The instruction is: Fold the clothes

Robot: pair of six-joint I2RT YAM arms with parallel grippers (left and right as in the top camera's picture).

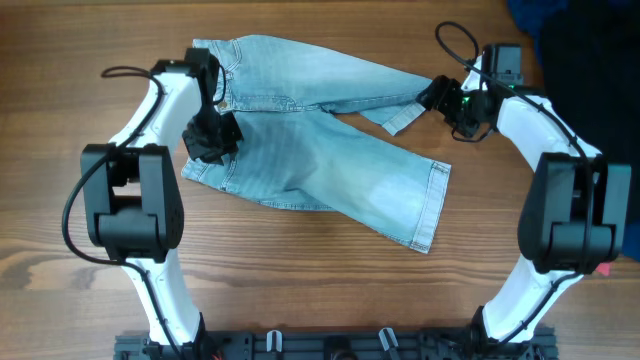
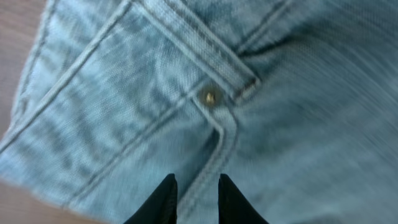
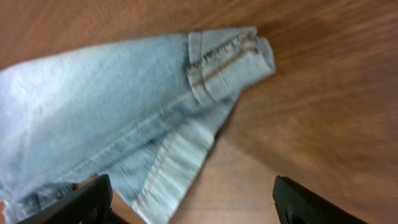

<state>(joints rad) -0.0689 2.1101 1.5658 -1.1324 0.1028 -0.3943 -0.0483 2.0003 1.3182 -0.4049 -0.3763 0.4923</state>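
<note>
Overhead, denim shorts (image 1: 330,165) spread out, hem (image 1: 400,118) beside right fingers (image 1: 436,97), table (image 1: 300,285) around.

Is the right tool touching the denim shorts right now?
Cannot tell. The right wrist view shows the right tool open over the denim shorts; neither contact nor a gap is plain.

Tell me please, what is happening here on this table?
Two robot arms are working on a pair of denim shorts that lie spread on a wooden table. The left gripper is low over the waist end, near a pocket rivet; its fingers stand close together, and a grip cannot be confirmed. The right gripper is open beside the hem of the far leg, holding nothing. The shorts are not folded yet.
</note>
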